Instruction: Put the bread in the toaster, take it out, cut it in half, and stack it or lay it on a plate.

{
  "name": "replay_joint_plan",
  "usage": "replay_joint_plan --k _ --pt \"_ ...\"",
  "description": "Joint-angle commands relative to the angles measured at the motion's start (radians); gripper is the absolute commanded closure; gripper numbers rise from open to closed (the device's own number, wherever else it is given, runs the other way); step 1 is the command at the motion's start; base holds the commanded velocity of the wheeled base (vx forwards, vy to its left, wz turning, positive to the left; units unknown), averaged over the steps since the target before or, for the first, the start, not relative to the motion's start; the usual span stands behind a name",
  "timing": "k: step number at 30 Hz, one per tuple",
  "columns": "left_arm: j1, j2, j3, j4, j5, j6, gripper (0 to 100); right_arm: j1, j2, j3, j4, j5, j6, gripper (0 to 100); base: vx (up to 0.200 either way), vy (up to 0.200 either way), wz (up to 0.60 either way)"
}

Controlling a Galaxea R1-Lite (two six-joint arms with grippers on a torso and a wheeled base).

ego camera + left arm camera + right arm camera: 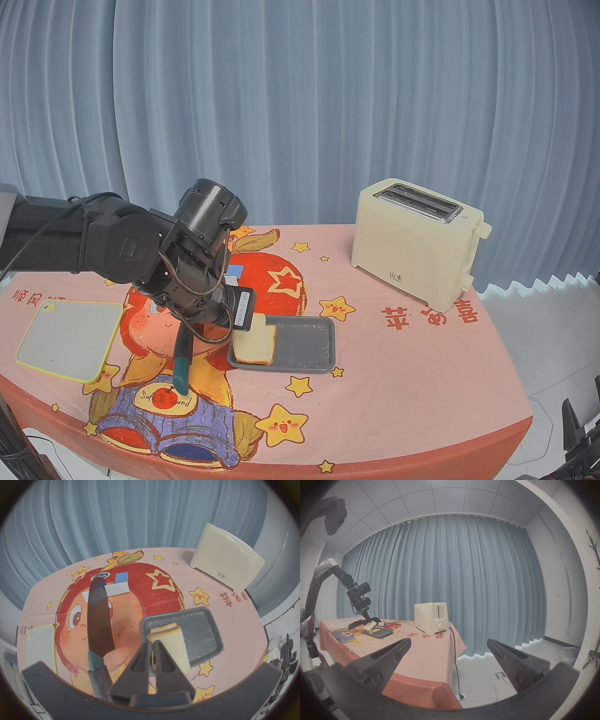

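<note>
A slice of bread (173, 647) sits tilted at the near-left end of the grey tray (203, 636), with a second crust edge showing just behind it. My left gripper (153, 645) is shut on the slice's near edge. In the head view the bread (255, 342) lies at the left end of the tray (306, 344), just under my left wrist. A knife with a dark blade (98, 617) and teal handle (181, 370) lies on the tablecloth left of the tray. The cream toaster (412, 244) stands at the back right with its slots empty. My right gripper (450, 650) hangs open off the table's right side.
A white cutting board with a yellow-green rim (70, 339) lies at the table's left edge. Small blue and white cards (120, 584) lie behind the knife. The toaster's cord (454, 661) drops off the right side of the table.
</note>
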Motion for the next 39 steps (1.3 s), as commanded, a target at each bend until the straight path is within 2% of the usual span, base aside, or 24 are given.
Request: replay_joint_plan --k 1,6,28,29,39 --pt "0.0 0.019 -0.005 0.0 0.0 0.0 100 0.0 -0.016 0.018 -0.001 0.0 0.0 0 0.0 0.0 0.0" --pt "0.009 0.021 -0.011 0.0 -0.016 0.0 100 0.0 -0.016 0.018 -0.001 0.0 0.0 0 0.0 0.0 0.0" --pt "0.022 0.036 -0.019 0.0 -0.012 0.004 100 0.0 -0.016 0.018 -0.001 0.0 0.0 0 0.0 0.0 0.0" --pt "0.02 0.044 -0.02 -0.005 -0.011 0.003 0 0.0 -0.016 0.018 -0.001 0.0 0.0 0 0.0 0.0 0.0" --pt "0.023 0.062 -0.008 -0.06 -0.009 0.004 0 0.0 -0.016 0.018 -0.001 0.0 0.0 0 0.0 0.0 0.0"
